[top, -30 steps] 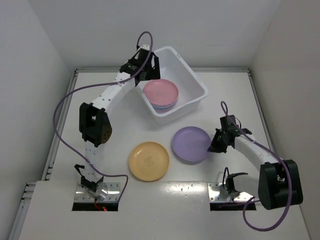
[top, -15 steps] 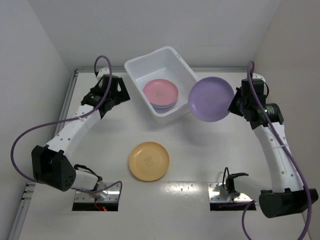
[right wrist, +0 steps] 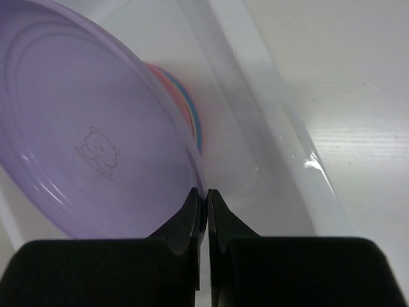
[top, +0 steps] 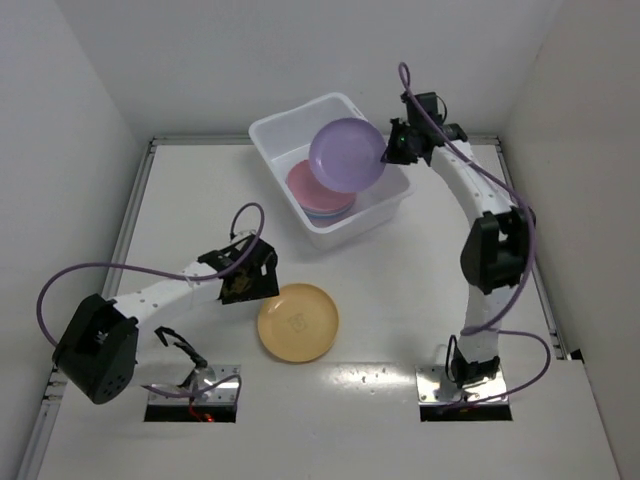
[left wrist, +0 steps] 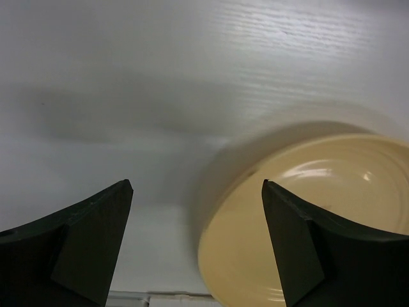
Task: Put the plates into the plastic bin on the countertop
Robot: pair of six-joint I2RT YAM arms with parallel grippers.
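Observation:
My right gripper (top: 388,152) (right wrist: 206,192) is shut on the rim of a purple plate (top: 346,155) (right wrist: 89,153), held tilted above the white plastic bin (top: 272,130) (right wrist: 268,128). Inside the bin lies a stack of plates with a pink one (top: 312,184) on top; its pink and blue edges (right wrist: 185,109) show behind the purple plate. A yellow plate (top: 298,322) (left wrist: 307,217) lies flat on the countertop (top: 400,330). Low at that plate's left edge, my left gripper (top: 262,290) (left wrist: 195,192) is open, its jaws on either side of the rim with daylight between.
White walls close in the countertop on the left, back and right. Two metal mounting plates (top: 195,385) (top: 462,388) sit at the near edge under the arm bases. Purple cables loop off both arms.
The right arm carried the purple plate from beside the bin to above it. The left arm swung from the bin's left side down to the yellow plate's left edge, jaws narrowing slightly.

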